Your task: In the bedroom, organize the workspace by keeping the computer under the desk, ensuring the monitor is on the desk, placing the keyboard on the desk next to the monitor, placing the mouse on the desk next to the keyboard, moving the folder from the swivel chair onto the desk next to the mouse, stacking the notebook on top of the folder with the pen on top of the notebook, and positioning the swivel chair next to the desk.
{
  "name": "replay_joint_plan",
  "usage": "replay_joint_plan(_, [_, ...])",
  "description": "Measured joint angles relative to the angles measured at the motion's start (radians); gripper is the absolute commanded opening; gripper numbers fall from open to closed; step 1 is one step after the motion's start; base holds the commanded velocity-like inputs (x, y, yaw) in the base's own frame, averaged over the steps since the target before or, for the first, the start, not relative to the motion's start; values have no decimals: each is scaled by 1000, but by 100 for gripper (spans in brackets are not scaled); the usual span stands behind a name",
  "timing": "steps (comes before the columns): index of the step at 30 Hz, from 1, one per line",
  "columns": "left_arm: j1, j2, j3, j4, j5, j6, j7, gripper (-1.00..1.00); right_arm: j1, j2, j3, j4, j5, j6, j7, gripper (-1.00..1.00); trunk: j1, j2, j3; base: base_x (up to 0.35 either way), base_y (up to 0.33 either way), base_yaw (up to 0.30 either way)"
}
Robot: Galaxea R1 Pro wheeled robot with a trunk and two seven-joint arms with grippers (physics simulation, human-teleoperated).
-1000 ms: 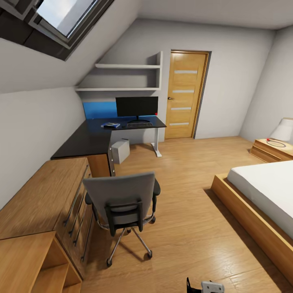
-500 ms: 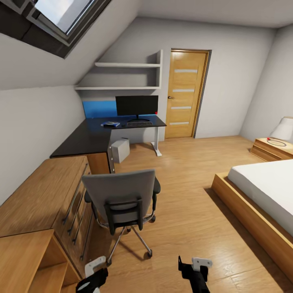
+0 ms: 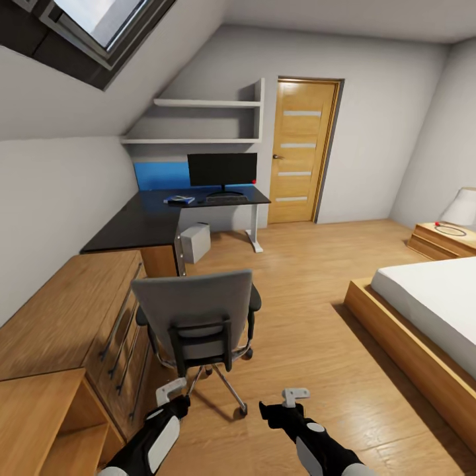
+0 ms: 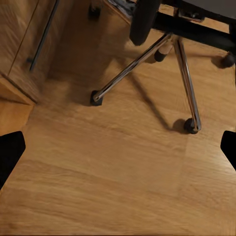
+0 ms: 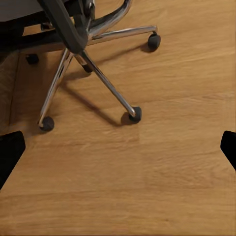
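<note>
Both arms had risen further into the head view, the left gripper (image 3: 173,391) and right gripper (image 3: 284,400) empty with fingers spread apart. Just ahead, the swivel chair (image 3: 195,311) stood beside the wooden dresser (image 3: 66,317), well apart from the desk (image 3: 149,221) carrying the monitor (image 3: 222,170).

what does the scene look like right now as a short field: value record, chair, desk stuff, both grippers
chair: grey swivel chair on the wooden floor, backrest toward the robot, short of the desk
desk: black L-shaped desk
monitor: black monitor upright on the desk
computer: pale grey computer tower on the floor under the desk
left gripper: open, empty, behind the chair
right gripper: open, empty
folder: cannot tell from here
</note>
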Motion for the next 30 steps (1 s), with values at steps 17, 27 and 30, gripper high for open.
replay_joint_plan(17, [0,-2,-1,89,-6,-108,0,100,-1,6,-6,9,0,-154,1,100,65,-119,-54,0,0,89])
replay_joint_plan(27, [-1,-4,-1,93,-6,-108,-2,100,-1,6,-6,9,0,-152,2,100,104,-189,-85,0,0,21])
replay_joint_plan(30, [0,-4,-2,92,-6,-108,-1,100,0,6,-7,10,0,-169,1,100,115,-210,-94,0,0,236])
